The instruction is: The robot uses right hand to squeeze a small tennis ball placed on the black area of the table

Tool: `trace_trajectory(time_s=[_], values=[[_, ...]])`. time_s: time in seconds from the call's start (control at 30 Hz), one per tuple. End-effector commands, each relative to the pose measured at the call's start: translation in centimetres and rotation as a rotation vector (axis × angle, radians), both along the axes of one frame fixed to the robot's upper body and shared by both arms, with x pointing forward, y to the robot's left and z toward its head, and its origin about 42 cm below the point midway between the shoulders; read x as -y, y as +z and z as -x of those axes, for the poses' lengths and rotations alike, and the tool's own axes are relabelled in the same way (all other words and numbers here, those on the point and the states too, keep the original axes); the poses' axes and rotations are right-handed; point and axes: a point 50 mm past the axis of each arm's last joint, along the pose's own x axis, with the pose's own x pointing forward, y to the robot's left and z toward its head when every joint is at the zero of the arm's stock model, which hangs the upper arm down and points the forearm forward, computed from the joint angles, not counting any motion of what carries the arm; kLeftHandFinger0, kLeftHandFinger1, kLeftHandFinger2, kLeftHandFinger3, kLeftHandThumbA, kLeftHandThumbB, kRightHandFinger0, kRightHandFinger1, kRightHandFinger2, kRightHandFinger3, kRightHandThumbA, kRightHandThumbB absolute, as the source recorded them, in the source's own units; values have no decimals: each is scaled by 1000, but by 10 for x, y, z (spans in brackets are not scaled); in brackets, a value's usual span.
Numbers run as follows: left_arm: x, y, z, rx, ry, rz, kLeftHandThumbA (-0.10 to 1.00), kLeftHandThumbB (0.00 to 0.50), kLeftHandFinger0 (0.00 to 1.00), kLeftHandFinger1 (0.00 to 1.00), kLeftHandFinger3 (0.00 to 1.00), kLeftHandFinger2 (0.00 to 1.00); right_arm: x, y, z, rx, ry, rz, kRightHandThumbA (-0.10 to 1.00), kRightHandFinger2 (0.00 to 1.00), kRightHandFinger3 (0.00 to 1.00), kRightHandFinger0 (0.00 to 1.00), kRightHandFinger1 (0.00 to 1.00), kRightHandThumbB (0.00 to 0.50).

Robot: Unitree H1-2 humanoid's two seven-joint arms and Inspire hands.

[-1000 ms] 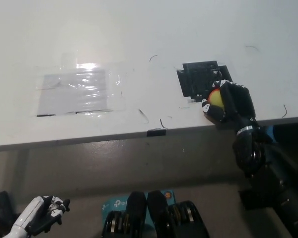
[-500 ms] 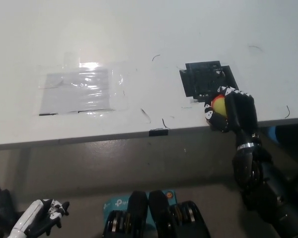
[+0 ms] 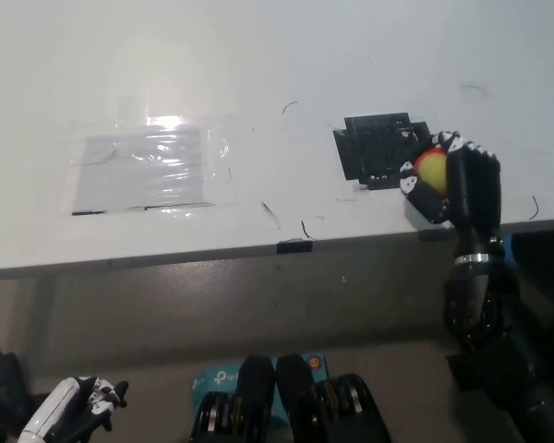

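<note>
Right hand [image 3: 460, 185] wraps its fingers around the small yellow tennis ball [image 3: 431, 169], ball just right of the black patch [image 3: 380, 148] on the white counter [image 3: 258, 65]; left hand [image 3: 74, 415] hangs low, grip indiscernible.

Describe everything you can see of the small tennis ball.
The tennis ball is small and yellow, with a reddish-orange patch toward its upper edge; the surface is too blurred to show felt or seams. Only part of it shows, because the black right hand is wrapped around it, fingers curling over its left side. It is held in front of the right edge of the black area on the white table, near the front edge. It is lifted off the surface.
</note>
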Motion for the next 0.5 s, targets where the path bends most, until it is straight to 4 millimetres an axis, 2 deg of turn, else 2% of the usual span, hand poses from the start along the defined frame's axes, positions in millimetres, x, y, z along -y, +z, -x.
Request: trace_trajectory(time_s=[0.0,0.13,0.17,0.23,0.27,0.3,0.37,0.4,0.47], values=[[-10,8,1,25,-6,-29,681,492,149,97,405,243,-3,60,-15,203,13,-33,-100,557,356,0,134,235],[-12,8,1,29,-5,-30,664,470,129,85,427,245,-1,74,-20,205,16,-40,-100,566,343,0,136,238],[-13,10,-2,34,-2,-31,671,482,134,91,425,257,-1,78,-22,207,25,-61,-100,526,356,0,125,216],[-14,9,-2,33,-2,-29,662,472,143,97,415,265,2,80,-23,202,32,-96,-100,473,370,0,98,176],[-14,11,-4,41,-2,-30,665,471,142,109,420,278,1,82,-24,210,36,-107,-100,431,346,0,54,142],[-14,11,-4,34,-2,-30,677,484,156,106,409,262,1,81,-22,204,35,-111,-100,427,328,0,48,168],[-14,13,-6,39,1,-26,664,477,131,96,421,261,-1,80,-21,192,21,-152,-100,369,253,0,12,311],[-14,13,-6,40,0,-26,666,481,108,75,415,259,-2,78,-20,193,21,-210,-100,328,202,0,0,346],[-14,13,-6,38,0,-32,681,488,118,97,404,300,-4,75,-18,186,18,-298,-100,270,148,0,0,348]])
